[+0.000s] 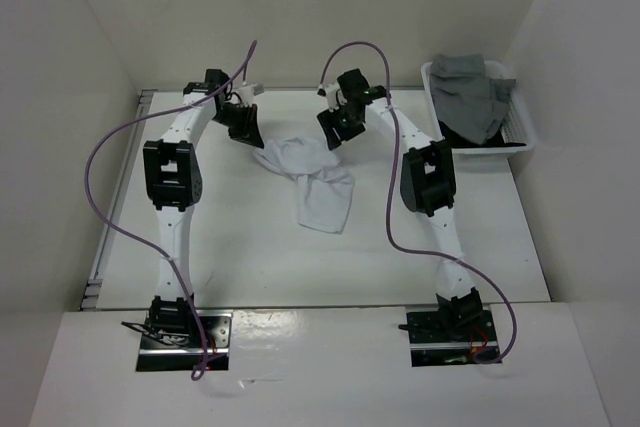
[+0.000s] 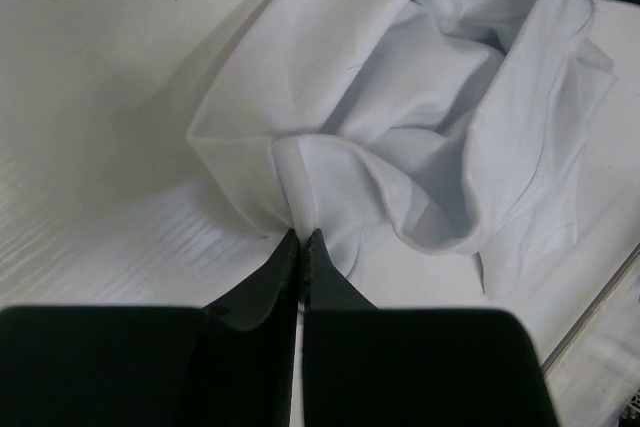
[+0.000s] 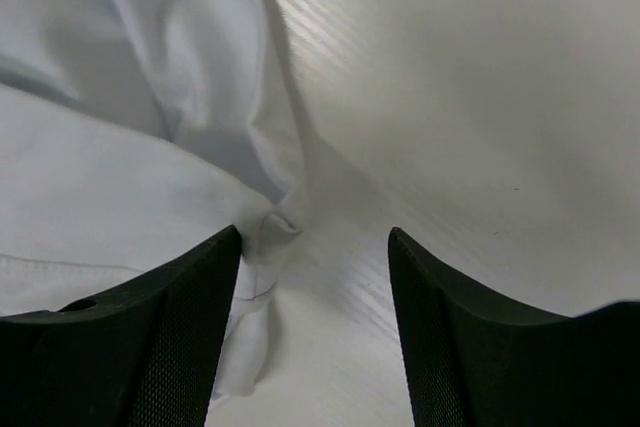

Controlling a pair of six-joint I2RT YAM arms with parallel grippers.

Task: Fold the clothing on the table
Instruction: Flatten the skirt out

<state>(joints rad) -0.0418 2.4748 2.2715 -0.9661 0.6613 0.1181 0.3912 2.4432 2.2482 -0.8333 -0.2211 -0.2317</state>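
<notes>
The white clothing (image 1: pixel 315 187) lies crumpled on the table (image 1: pixel 240 247), a little behind its middle. My left gripper (image 1: pixel 247 132) is at the clothing's back left edge. In the left wrist view its jaws (image 2: pixel 301 237) are shut, and the fabric (image 2: pixel 400 97) gathers into a pinched fold right at the tips. My right gripper (image 1: pixel 333 137) hovers over the clothing's back right part. In the right wrist view it (image 3: pixel 315 237) stands open, with a bunched hem of the clothing (image 3: pixel 100 147) beside its left finger (image 3: pixel 190 327) and bare table between the fingers.
A white basket (image 1: pixel 524 137) sits at the back right corner, holding a grey garment (image 1: pixel 470 92) and a black garment (image 1: pixel 455 134). A metal rail (image 1: pixel 100 267) runs along the table's left edge. White walls enclose the table on three sides.
</notes>
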